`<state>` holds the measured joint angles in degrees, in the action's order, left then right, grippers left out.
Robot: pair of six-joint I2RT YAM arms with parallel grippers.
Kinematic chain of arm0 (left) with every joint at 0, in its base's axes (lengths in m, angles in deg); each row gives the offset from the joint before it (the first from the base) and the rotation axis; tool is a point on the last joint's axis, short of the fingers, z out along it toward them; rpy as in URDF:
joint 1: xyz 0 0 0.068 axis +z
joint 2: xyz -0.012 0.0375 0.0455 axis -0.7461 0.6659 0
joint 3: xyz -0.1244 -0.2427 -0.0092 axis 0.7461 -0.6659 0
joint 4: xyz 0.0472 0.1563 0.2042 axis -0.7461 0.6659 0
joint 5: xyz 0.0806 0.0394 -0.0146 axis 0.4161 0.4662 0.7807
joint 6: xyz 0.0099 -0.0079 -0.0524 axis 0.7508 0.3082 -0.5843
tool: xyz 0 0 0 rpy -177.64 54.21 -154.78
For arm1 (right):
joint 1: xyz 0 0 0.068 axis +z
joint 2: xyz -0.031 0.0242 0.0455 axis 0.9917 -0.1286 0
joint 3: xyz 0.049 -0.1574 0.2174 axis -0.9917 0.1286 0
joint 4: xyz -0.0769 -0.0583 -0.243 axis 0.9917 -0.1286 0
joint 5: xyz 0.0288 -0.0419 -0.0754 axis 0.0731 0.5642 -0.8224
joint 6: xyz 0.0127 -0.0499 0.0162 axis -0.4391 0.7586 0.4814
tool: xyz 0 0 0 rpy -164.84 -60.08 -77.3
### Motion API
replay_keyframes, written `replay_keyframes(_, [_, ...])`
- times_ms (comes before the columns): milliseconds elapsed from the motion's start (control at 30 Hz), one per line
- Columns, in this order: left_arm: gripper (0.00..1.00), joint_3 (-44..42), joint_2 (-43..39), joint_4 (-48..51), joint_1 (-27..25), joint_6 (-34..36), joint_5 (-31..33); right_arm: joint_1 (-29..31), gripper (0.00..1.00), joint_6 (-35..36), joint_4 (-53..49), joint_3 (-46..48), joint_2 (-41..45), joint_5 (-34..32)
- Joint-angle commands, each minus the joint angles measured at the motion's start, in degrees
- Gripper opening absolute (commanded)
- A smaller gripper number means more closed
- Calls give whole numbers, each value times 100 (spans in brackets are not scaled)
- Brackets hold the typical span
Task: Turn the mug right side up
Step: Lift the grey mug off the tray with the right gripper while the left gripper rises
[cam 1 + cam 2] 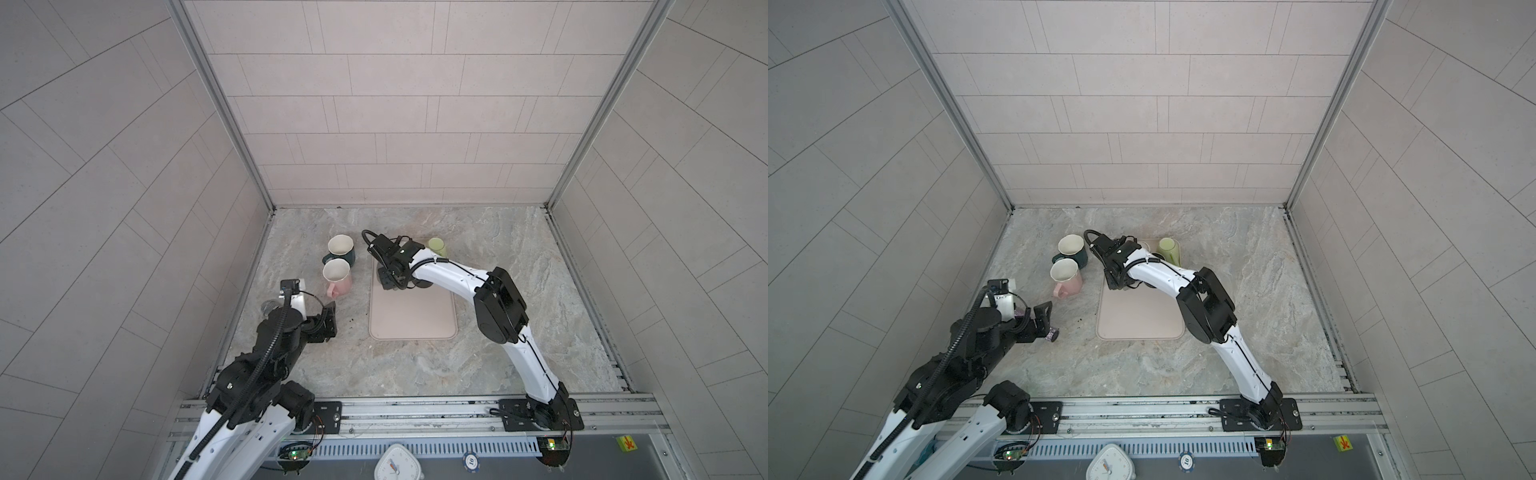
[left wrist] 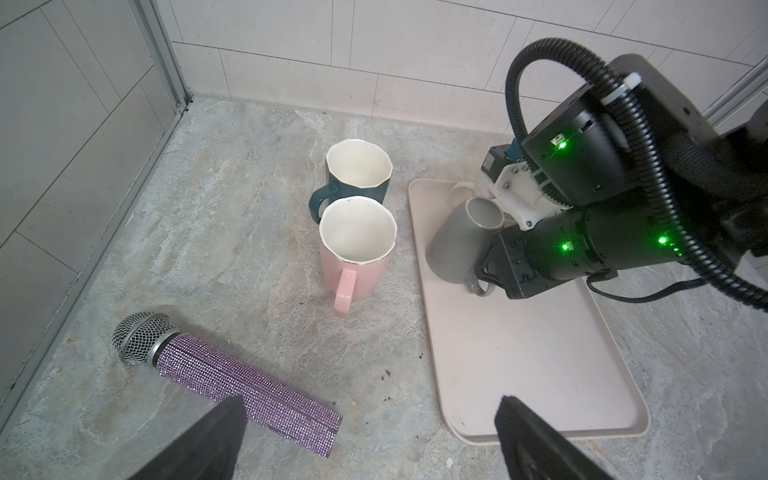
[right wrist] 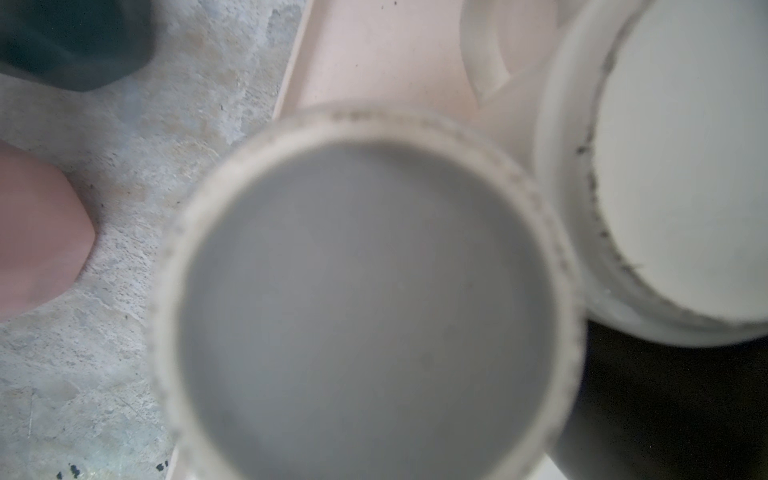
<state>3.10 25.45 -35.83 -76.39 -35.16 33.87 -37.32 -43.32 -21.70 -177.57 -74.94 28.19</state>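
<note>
The grey mug [image 2: 459, 243] is on the beige tray [image 2: 519, 365], bottom up and tilted. My right gripper [image 2: 487, 277] is shut on its handle. In the right wrist view the mug's round grey base [image 3: 365, 316] fills the picture and hides the fingers. In both top views the right gripper [image 1: 388, 282] [image 1: 1115, 282] covers the mug. My left gripper [image 2: 370, 405] [image 1: 330, 322] hangs open and empty over the counter left of the tray.
A pink mug [image 2: 357, 253] and a dark green mug [image 2: 357, 174] stand upright left of the tray. A purple microphone [image 2: 224, 378] lies near the left gripper. On the tray's far end are a white mug [image 3: 681, 166], a black one [image 3: 665, 407] and a green cup [image 1: 437, 246].
</note>
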Motion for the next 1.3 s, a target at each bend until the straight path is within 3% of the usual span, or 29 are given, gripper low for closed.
replay_keyframes(0, [100,-56,35,-68,13,-28,5,-73,0,118,-166,6,470,260])
replay_keyframes(400, [100,-55,61,-71,19,-18,-39,-161,0,483,1064,1429,1958,1558])
replay_keyframes(700, [100,-89,77,-164,19,-8,-232,-501,0,171,2115,2646,3003,2386])
replay_keyframes(900, [100,-225,333,-669,17,-305,-964,-644,0,125,2383,3021,3525,2537])
replay_keyframes(1100, [100,-575,836,-2191,10,-1133,-2193,-751,0,-133,2982,3504,4062,2792])
replay_keyframes(1267, [99,-492,1348,-2971,10,-1385,-2541,-856,0,-403,3620,4070,4578,2932])
